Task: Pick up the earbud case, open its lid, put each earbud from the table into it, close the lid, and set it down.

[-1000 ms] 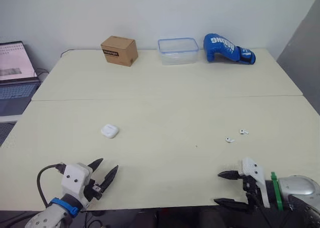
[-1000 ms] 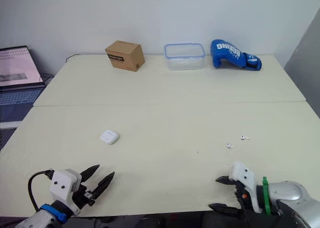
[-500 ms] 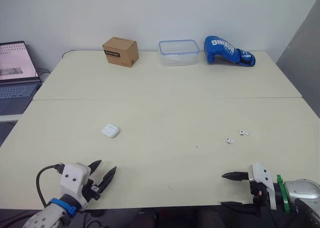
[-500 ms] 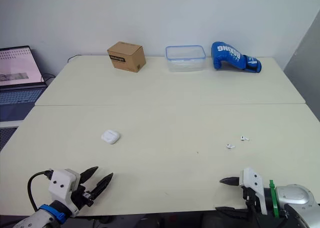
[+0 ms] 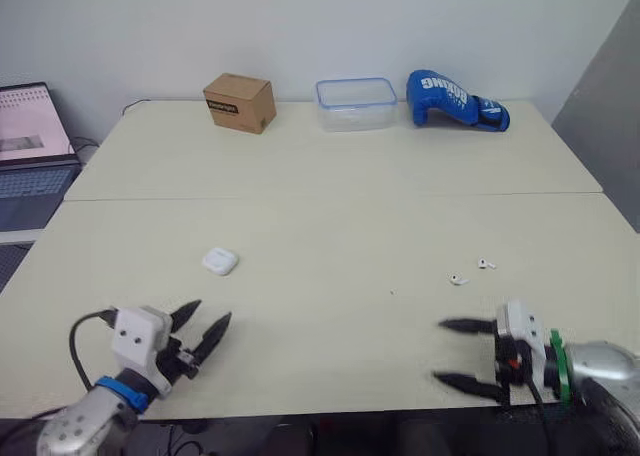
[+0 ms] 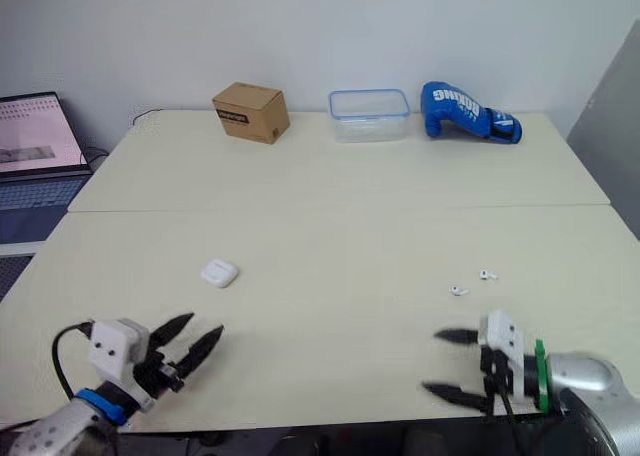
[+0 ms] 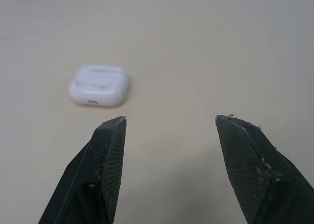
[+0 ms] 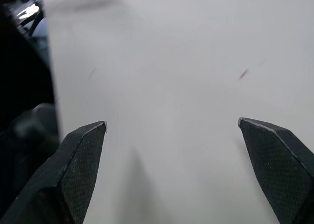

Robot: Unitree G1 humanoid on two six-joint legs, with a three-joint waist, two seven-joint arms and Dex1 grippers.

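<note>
Two earbuds [image 5: 459,279], one seemingly closed earbud case [image 5: 219,261], well apart on one table [image 5: 330,176]

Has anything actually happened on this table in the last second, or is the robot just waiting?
Only a little. The left gripper crept forward toward the earbud case, and the right gripper eased forward toward the two earbuds. Both stayed open and took hold of nothing. The case, the earbuds and the cardboard box lie where they were.
</note>
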